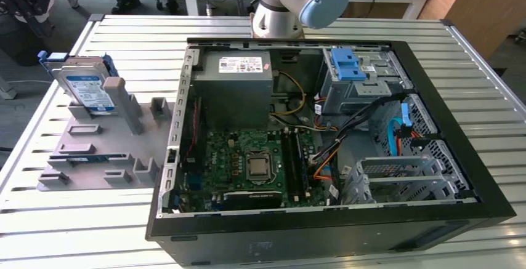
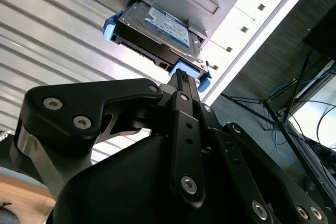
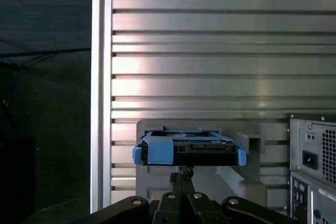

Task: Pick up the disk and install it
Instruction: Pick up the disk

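Note:
The disk point(image 1: 86, 87) stands on edge in a slot at the far end of a grey holder point(image 1: 98, 152), on the exterior view's left. It is silver with a white-and-blue label and a bright blue bracket. In both wrist views the disk point(image 2: 157, 30) point(image 3: 189, 148) lies straight ahead of my gripper point(image 2: 181, 80) point(image 3: 182, 172), some way off. The black fingers meet at their tips with nothing between them. The arm's base joints point(image 1: 296, 1) rise behind the computer case.
An open computer case point(image 1: 460, 158) lies on the slatted metal table point(image 1: 485, 78), with a motherboard, a grey power supply point(image 1: 234, 87), a blue latch piece point(image 1: 349, 66) and a metal drive cage point(image 1: 411, 176). The case's rear panel point(image 3: 312, 166) is beside the holder.

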You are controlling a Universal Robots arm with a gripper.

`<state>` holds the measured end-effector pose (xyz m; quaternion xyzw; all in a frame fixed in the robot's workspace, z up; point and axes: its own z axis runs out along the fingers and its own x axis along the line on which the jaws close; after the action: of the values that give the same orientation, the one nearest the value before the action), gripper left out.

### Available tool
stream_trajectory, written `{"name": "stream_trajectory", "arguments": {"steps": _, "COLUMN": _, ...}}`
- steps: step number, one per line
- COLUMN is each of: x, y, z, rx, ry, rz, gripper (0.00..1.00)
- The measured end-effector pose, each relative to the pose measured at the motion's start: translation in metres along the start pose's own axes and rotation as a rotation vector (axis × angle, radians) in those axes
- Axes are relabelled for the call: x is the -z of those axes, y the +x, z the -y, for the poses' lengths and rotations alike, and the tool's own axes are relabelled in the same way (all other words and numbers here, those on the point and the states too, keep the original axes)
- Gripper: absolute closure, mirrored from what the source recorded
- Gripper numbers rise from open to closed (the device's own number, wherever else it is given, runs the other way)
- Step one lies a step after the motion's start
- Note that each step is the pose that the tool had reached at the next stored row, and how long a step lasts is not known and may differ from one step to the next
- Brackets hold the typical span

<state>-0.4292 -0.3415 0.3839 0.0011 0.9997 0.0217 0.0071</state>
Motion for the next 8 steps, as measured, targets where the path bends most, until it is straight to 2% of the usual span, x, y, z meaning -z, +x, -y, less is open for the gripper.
{"name": "stream_trajectory", "arguments": {"steps": 5, "x": 0.0, "y": 0.0, "z": 0.0, "rx": 0.076, "ry": -0.001, "rz": -0.0033, "gripper": 0.89}}
{"name": "stream_trajectory", "arguments": {"steps": 8, "x": 0.0, "y": 0.0, "z": 0.0, "rx": 0.105, "ry": -0.0014, "rz": -0.0046, "gripper": 0.89}}
